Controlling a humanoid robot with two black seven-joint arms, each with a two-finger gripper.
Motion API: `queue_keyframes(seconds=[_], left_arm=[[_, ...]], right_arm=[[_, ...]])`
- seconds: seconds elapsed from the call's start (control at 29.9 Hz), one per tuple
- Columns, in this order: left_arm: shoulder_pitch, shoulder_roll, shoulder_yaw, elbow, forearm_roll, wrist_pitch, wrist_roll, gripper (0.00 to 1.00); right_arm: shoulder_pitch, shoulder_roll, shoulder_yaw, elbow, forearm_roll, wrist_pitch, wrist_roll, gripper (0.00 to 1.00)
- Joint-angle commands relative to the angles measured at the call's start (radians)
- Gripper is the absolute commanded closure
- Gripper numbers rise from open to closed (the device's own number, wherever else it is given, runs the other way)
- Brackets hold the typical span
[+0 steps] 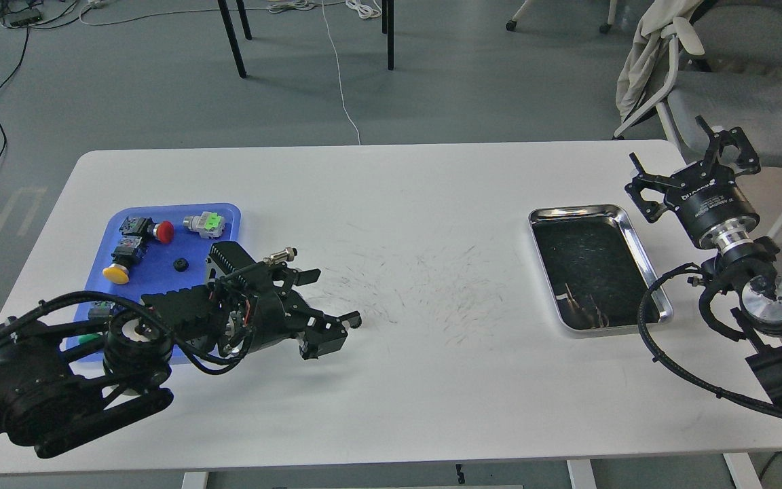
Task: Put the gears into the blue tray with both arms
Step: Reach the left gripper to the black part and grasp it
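One small black toothed gear (180,263) is already lying on the bare floor of the rectangular blue plastic tray (231,216), among the push-button switches with the red (164,233), yellow (116,274) and green (210,221) caps, so I judge the job to be roughly half finished. The second tiny black gear (354,321) is showing at the very tip of the left arm's black claw pincer (326,299), by its open fingers, out on the white tabletop (398,197) and well clear of the tray, which is lying behind that pincer toward the arm's own side. The left pincer's fingers are standing spread, one reaching forward above and one below, with the gear by the lower tip (it is not being pinched, but whether it is being touched, I cannot tell). The left arm is stretching low across the table from the near left corner, its wrist lying almost flat. The right arm's black pincer (693,159) is pointing up and away at the far right edge, its fingers splayed apart and holding nothing, just beyond the shiny steel tray with the black lining (639,244). What remains, as I read it, is carrying the second gear back into the blue tray.
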Motion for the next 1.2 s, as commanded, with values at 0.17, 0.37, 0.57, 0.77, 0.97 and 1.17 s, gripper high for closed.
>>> queue_keyframes(seconds=[0.17,0.37,0.57,0.77,0.97,1.17], left_arm=[[0.056,-0.038,-0.007,0.069,0.112,0.017,0.047,0.04],[0.083,-0.087,-0.012,0.089,0.119,0.022,0.056,0.08],[0.083,-0.151,-0.014,0.134,0.119,0.042,0.075,0.19],[0.085,-0.187,-0.012,0.183,0.119,0.043,0.075,0.37],[0.088,-0.185,-0.012,0.2,0.119,0.046,0.072,0.58],[0.102,-0.178,-0.014,0.198,0.119,0.048,0.069,0.94]], right_arm=[[-0.005,0.0,0.001,0.004,0.0,0.0,0.023,0.03],[-0.005,0.001,-0.001,0.004,0.0,0.002,0.032,0.03],[-0.016,0.0,-0.001,0.006,0.0,0.011,0.041,0.03],[-0.015,0.0,-0.001,0.006,0.0,0.012,0.041,0.03],[-0.025,0.0,-0.002,0.003,0.0,0.012,0.041,0.03],[-0.025,0.0,-0.006,0.003,0.0,0.012,0.041,0.03]])
